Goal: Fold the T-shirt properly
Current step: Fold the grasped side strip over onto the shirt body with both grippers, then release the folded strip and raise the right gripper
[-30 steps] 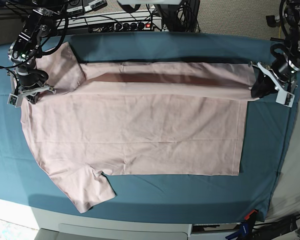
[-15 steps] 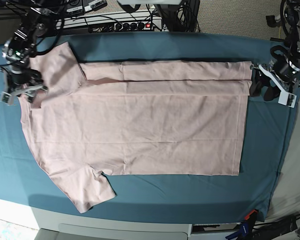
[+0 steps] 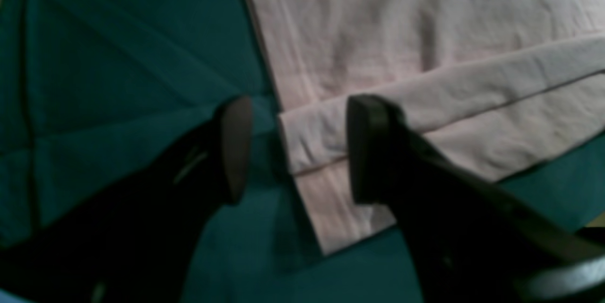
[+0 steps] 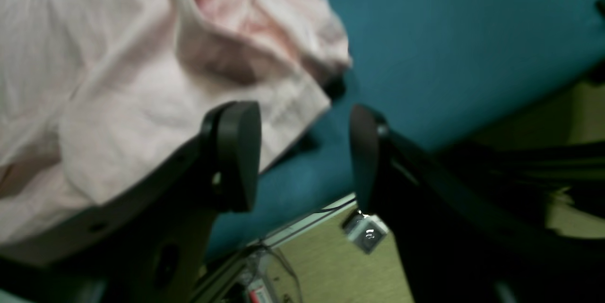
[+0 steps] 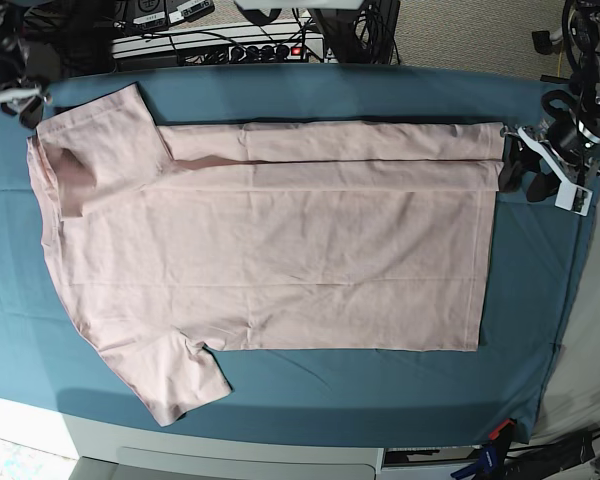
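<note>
You are looking at one T-shirt (image 5: 270, 255) lying flat on one teal cloth (image 5: 360, 95) that is covering the bench, with its far long edge lying folded over in a single strip and two sleeves showing at the scene's left, one far and one near. Your left end effector (image 5: 527, 173) is sitting at the scene's right, just beside the folded hem corner, with its two fingers (image 3: 234, 147) spread apart and gripping nothing. Your right end effector (image 4: 305, 151) is hovering at the far left by the far sleeve, its jaws likewise standing apart and empty.
</note>
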Robot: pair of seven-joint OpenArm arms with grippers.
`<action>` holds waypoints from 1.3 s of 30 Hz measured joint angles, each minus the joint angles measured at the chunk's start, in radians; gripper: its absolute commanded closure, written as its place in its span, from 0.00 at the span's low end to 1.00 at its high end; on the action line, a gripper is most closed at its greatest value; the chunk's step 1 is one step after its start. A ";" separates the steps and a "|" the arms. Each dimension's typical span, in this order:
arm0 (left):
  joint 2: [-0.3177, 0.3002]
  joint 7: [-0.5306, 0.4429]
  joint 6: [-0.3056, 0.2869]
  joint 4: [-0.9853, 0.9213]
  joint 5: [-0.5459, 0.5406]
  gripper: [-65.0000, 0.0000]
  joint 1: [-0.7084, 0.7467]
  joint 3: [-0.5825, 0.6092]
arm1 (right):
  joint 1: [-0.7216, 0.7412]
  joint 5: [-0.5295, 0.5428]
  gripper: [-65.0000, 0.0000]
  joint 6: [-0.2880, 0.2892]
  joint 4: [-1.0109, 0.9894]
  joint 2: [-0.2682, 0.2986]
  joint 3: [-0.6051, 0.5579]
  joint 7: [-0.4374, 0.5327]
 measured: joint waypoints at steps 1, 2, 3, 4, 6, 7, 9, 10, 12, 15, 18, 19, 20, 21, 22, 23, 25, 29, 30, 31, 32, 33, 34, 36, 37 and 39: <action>0.000 0.000 0.000 0.000 0.000 0.49 0.000 0.000 | -0.006 0.013 0.53 0.006 -0.031 0.000 0.001 -0.005; 0.000 0.000 0.000 0.000 0.000 0.49 0.000 0.000 | -0.006 0.033 0.53 0.014 -0.069 0.000 0.001 -0.017; 0.000 0.000 0.000 0.000 0.000 0.49 0.000 0.000 | -0.004 0.052 0.53 0.024 -0.114 0.000 0.000 -0.018; 0.000 0.000 0.000 0.000 0.000 0.49 0.000 0.000 | 0.002 0.077 0.53 0.031 -0.162 0.000 0.000 -0.022; 0.000 0.000 0.000 0.000 0.000 0.49 0.000 0.000 | 0.013 0.135 0.53 0.061 -0.260 0.000 0.000 -0.028; 0.000 0.000 0.000 0.000 0.000 0.49 0.000 0.000 | 0.022 0.166 0.53 0.075 -0.307 0.000 0.001 -0.035; 0.000 0.000 0.000 0.000 0.000 0.49 0.000 0.000 | 0.043 0.203 0.53 0.096 -0.393 0.000 0.005 -0.047; 0.000 0.000 0.000 0.000 0.000 0.49 0.000 0.000 | 0.057 0.232 0.53 0.097 -0.427 -0.003 0.005 -0.043; 0.000 0.000 0.000 0.000 0.000 0.49 -0.001 0.000 | 0.075 0.262 0.53 0.112 -0.471 0.000 0.008 -0.050; 0.000 0.000 0.000 0.000 0.000 0.49 -0.003 0.000 | 0.085 0.311 0.53 0.134 -0.492 0.001 0.012 -0.076; 0.000 0.001 0.000 0.000 0.000 0.49 -0.003 0.000 | 0.084 0.336 0.53 0.155 -0.480 0.003 0.013 -0.131; 0.000 0.010 0.000 0.000 0.000 0.49 -0.003 0.000 | 0.079 0.333 0.53 0.159 -0.462 0.002 0.012 -0.146; 0.000 0.016 0.000 0.000 0.000 0.49 -0.003 0.000 | 0.068 0.322 0.53 0.167 -0.441 0.000 0.009 -0.151; 0.000 0.016 0.000 0.000 0.000 0.49 -0.003 0.000 | 0.056 0.316 0.53 0.171 -0.419 -0.001 0.005 -0.157; 0.000 0.016 0.000 0.000 0.005 0.49 -0.002 0.000 | 0.041 0.312 0.53 0.179 -0.394 -0.003 0.004 -0.163; 0.000 0.016 0.000 0.000 0.008 0.49 -0.002 0.000 | 0.023 0.307 0.53 0.182 -0.365 -0.003 0.003 -0.163; 0.000 0.016 0.000 0.000 0.015 0.49 -0.003 0.000 | -0.015 0.325 0.53 0.192 -0.315 -0.001 0.005 -0.142; 0.000 0.015 0.000 0.000 0.015 0.49 -0.003 0.000 | -0.051 0.329 0.53 0.193 -0.280 -0.014 0.046 -0.140; 0.000 0.015 0.000 0.000 0.016 0.49 -0.003 0.000 | -0.054 0.325 0.53 0.193 -0.280 -0.023 0.066 -0.140; 0.000 0.016 0.000 0.000 0.016 0.49 -0.002 0.000 | -0.055 0.325 0.53 0.192 -0.280 -0.028 0.083 -0.140; 0.000 0.016 0.000 0.000 0.015 0.49 -0.002 0.000 | -0.056 0.343 0.53 0.192 -0.280 -0.029 0.092 -0.141; 0.000 0.016 0.000 0.000 0.015 0.49 -0.003 0.000 | -0.056 0.371 0.53 0.192 -0.280 -0.028 0.096 -0.141; 0.000 0.015 0.000 0.000 0.015 0.49 -0.003 0.000 | -0.053 0.388 0.53 0.192 -0.280 -0.026 0.097 -0.138; 0.000 0.016 0.000 0.000 0.015 0.49 -0.002 0.000 | -0.040 0.388 0.53 0.192 -0.280 -0.025 0.097 -0.137; 0.000 0.016 0.000 0.000 0.015 0.49 -0.003 0.000 | -0.034 0.388 0.53 0.192 -0.280 -0.026 0.097 -0.139; 0.000 0.015 0.000 0.000 0.015 0.49 -0.003 0.000 | -0.014 0.383 0.53 0.192 -0.281 -0.026 0.097 -0.135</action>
